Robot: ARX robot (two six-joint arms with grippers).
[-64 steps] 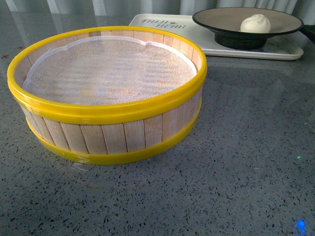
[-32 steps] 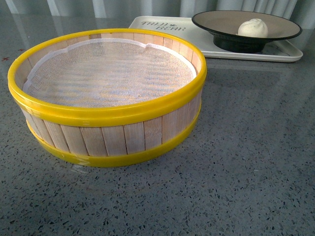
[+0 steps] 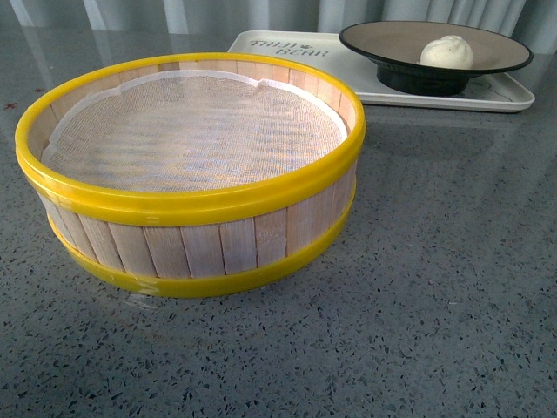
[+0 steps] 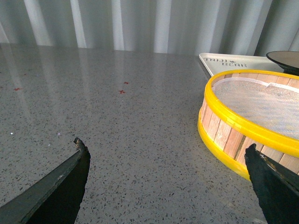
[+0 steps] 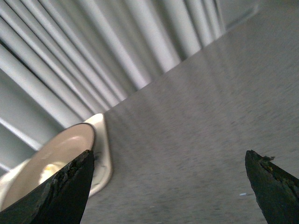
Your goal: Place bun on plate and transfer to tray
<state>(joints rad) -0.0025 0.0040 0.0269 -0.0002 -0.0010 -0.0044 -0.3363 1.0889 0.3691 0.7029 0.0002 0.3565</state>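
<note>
Grey speckled counter (image 3: 435, 261) held everything: the bun (image 3: 446, 51) sat in the plate (image 3: 396, 37) on the far-right tray (image 3: 505, 96). Your left gripper (image 4: 166, 168) and right gripper (image 5: 168, 172) were both spread, empty; you needed only to retreat clear without nudging.

I see bun (image 3: 447, 51): plain white. Plate (image 3: 383, 31): glossy black rim and outside, beige-tan inside. Tray (image 3: 500, 94): cream-white, dark lettering at far left corner. Steamer (image 3: 200, 248): pale wood slats, bright yellow bands top and bottom, white gauze-weave liner (image 3: 191, 131) inside. Table (image 3: 435, 287): dark grey, fine light speckle; small red marks in my left wrist view. Curtain (image 4: 140, 23): grey-white vertical folds. Left fingers (image 4: 56, 191) black. Right fingers (image 5: 60, 191) black, edges scuffed.
</note>
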